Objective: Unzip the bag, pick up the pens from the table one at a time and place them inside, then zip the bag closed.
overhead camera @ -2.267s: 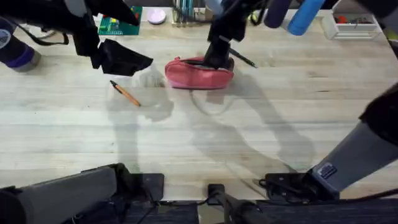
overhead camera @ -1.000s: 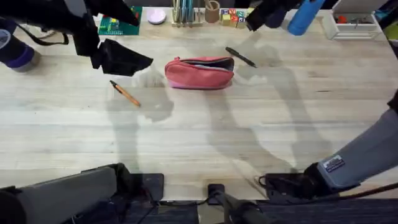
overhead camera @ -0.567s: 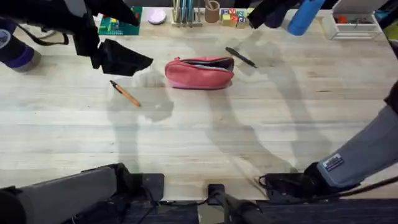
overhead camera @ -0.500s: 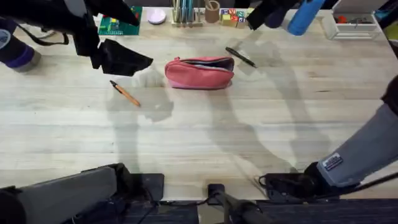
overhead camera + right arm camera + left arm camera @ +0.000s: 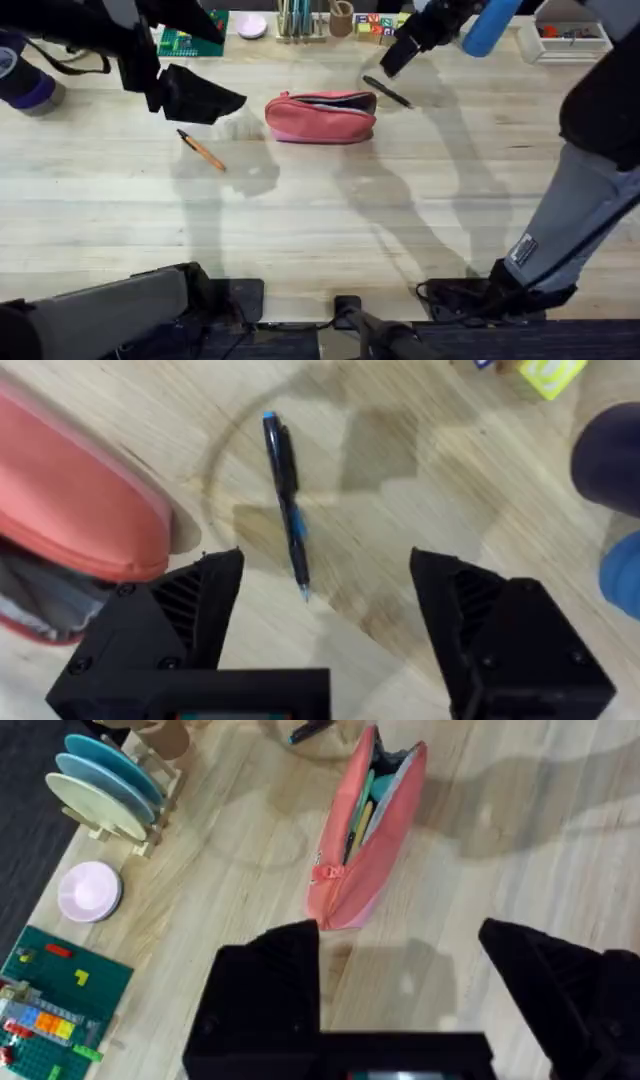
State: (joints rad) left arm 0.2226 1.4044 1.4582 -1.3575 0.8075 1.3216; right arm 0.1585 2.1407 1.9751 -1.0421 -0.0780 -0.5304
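Hovering my right gripper point(image 5: 325, 595), fingers spread, over the black pen point(image 5: 286, 500) beside the unzipped bag point(image 5: 320, 116), I'd next descend and clench; left fingers point(image 5: 270, 970) also spread.

The overhead camera looks down and forward across the counter point(image 5: 330, 220) from above the arm bases, while both wrist cameras look down closely, sharing the pink bag point(image 5: 320, 116).

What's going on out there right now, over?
Right gripper open above black pen. Left gripper open, empty, near bag, unzipped. Orange pen on table. Nothing in the way.
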